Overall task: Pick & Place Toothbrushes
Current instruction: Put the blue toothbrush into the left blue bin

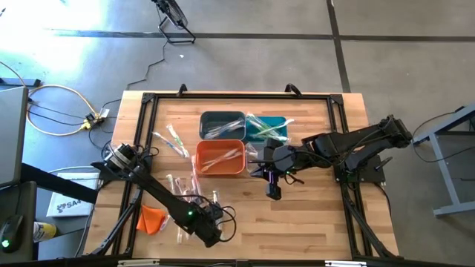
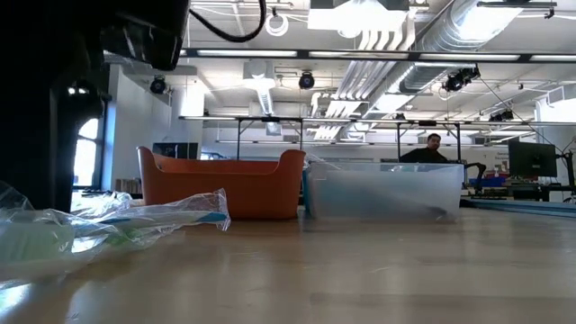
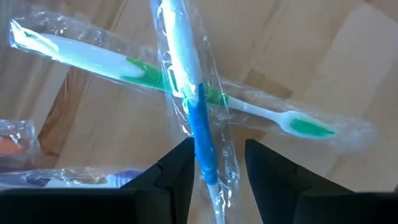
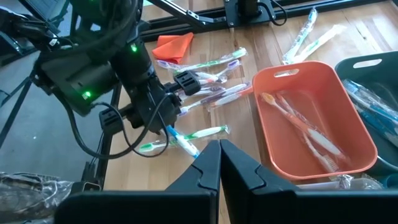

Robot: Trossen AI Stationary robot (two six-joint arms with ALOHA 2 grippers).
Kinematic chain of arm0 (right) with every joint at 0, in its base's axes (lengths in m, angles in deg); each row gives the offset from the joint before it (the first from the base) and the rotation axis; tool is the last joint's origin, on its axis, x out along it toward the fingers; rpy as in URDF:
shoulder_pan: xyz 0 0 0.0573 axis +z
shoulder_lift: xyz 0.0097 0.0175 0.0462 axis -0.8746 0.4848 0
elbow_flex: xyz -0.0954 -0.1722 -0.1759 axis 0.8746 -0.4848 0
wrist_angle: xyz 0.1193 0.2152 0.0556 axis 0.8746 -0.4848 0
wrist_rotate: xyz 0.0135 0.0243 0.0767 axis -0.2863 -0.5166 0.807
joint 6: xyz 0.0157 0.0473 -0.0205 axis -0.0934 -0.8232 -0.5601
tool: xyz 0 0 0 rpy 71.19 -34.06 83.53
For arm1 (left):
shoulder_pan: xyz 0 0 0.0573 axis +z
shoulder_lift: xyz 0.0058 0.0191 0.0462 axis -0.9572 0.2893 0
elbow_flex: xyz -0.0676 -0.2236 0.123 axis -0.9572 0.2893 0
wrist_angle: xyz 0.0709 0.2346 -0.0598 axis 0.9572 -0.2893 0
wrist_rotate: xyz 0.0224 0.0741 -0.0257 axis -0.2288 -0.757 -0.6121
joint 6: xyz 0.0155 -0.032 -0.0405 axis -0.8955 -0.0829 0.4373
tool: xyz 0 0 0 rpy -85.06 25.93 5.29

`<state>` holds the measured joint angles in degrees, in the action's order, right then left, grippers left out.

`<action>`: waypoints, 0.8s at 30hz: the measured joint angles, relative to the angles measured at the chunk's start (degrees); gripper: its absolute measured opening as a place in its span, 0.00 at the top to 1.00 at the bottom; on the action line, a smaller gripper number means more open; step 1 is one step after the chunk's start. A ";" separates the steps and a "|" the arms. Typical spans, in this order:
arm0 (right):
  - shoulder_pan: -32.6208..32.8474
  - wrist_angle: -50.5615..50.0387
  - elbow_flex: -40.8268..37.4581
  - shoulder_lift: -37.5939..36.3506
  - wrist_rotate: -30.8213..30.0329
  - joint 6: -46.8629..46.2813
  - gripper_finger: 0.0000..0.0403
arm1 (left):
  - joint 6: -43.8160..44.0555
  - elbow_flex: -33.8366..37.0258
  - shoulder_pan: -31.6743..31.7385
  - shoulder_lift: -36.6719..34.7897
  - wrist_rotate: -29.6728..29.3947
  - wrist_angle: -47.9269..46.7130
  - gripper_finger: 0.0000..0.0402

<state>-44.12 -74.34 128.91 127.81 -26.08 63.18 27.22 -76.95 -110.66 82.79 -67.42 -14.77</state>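
Sorting partly done. The left gripper [image 3: 216, 163], fingers spread, is straddling a blue-handled toothbrush [image 3: 198, 118] crossing a green one [image 3: 143, 70] on the counter [image 3: 323, 56]; others are lying beside it (several already binned). The right gripper [image 4: 219, 163], pressed together, is waiting near the orange bin [image 4: 309, 118].

bins: four in a block mid-desk [image 1: 312, 222]; two at the back side by side [image 1: 222, 123] [image 1: 272, 127], one [image 1: 220, 157] in front of the back-left one, one [image 1: 257, 153] to its right; toothbrushes inside
loose toothbrushes: some [image 1: 172, 141] left of the bins, more [image 1: 185, 194] near the front-left
crossed pair: one toothbrush [image 3: 193, 99] lies over another [image 3: 124, 65]
left tool [image 3: 216, 168]: front-left, above the crossed pair
right tool [image 1: 274, 192]: right of the front bins
cloth lump [image 1: 151, 218]: front-left corner, beside the left arm
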 joint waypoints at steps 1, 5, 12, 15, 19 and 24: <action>0.00 0.03 0.00 0.00 0.01 0.00 1.00 | 0.00 0.00 0.00 0.42 0.00 -0.02 0.66; 0.00 0.00 0.00 0.00 0.02 0.01 1.00 | 0.06 0.00 0.01 2.20 0.43 0.78 0.66; 0.00 -0.07 0.00 0.00 0.01 0.13 0.99 | 1.31 -0.11 0.00 2.98 0.97 0.74 0.66; 0.00 -0.12 0.00 0.00 0.00 0.38 0.99 | 1.32 -0.09 0.00 2.96 1.17 0.74 0.69; 0.00 -0.94 0.00 0.02 0.04 0.38 0.99 | 1.33 -0.09 0.02 2.96 1.77 0.60 0.80; 0.00 -5.73 0.00 0.02 0.12 0.02 1.00 | 1.06 0.00 0.02 2.30 2.98 -1.09 0.91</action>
<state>-44.12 -80.07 128.91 127.82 -25.96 63.20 28.28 -76.95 -110.63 85.09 -64.44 -15.87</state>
